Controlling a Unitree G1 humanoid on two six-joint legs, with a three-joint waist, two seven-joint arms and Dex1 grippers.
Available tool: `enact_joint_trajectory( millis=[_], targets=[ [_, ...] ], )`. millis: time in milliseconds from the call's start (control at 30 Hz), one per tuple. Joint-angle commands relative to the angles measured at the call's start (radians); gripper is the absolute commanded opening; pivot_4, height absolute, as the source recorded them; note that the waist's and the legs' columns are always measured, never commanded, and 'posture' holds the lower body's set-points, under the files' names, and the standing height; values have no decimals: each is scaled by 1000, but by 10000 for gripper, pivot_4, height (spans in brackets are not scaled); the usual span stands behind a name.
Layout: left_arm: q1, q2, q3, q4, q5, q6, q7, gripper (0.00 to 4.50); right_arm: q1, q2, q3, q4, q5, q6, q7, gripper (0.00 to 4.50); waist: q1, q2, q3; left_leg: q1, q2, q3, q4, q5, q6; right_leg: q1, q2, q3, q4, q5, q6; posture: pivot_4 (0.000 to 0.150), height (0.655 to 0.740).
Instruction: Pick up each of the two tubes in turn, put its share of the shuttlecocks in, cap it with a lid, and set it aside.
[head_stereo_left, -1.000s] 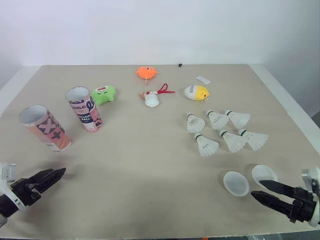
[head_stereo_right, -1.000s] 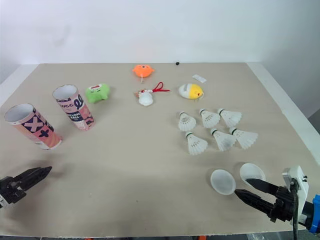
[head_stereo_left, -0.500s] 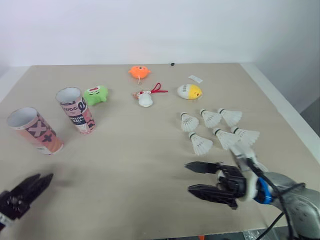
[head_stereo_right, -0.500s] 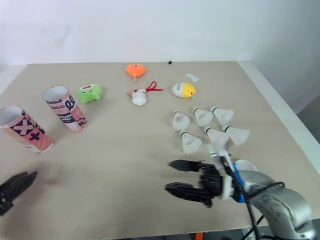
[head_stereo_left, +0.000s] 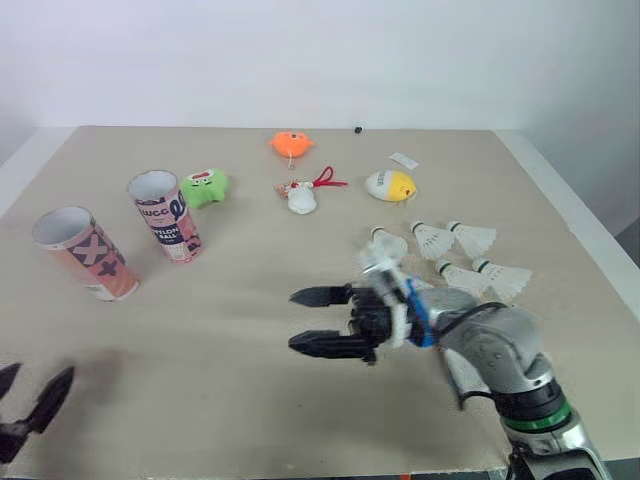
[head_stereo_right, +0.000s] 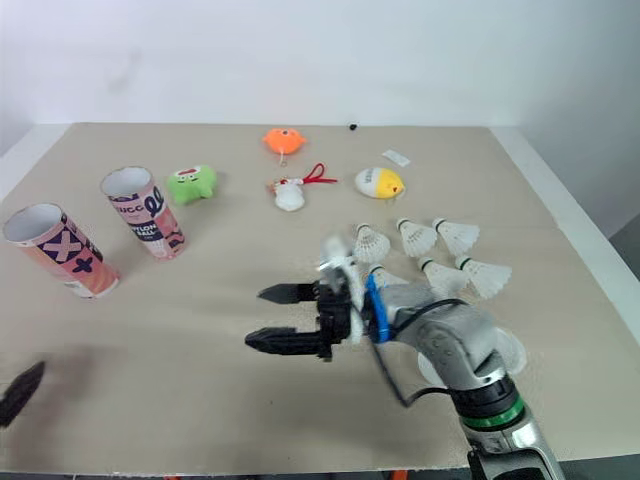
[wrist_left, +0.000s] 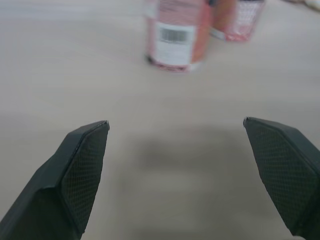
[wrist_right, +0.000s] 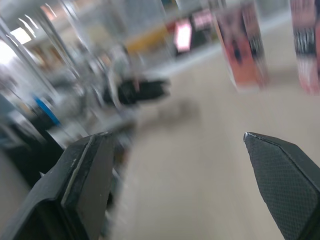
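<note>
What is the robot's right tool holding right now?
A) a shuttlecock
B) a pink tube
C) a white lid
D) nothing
D: the right tool hangs open above the table, its jaws apart with nothing between them.

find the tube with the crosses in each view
Left eye view: tube with the crosses at far left.
Right eye view: far left too.
Left wrist view: likely the nearer tube, barcode showing.
Right wrist view: likely the tube with dark marks.
Shared landmark: the second tube standing beside it.
</note>
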Motion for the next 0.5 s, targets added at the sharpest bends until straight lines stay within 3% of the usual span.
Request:
enact_joint_trajectory(
  millis=[33, 500],
  targets=[
    [-60, 38, -27, 64, 64, -58, 37, 45000, -9, 10, 44, 27, -132, -75, -48, 44188, 0, -3, -2, 0, 1, 0, 0, 0, 0, 0, 1, 0, 0, 0, 0, 1500, 7400],
    [-359, 98, -138, 314, 113, -83, 113, 45000, 7, 65, 34, 43, -268, -128, -164, 44188, -5, -5, -3, 0, 3, 1, 0, 0, 0, -2, 3, 1, 3, 3, 3, 1500, 7400]
  ],
)
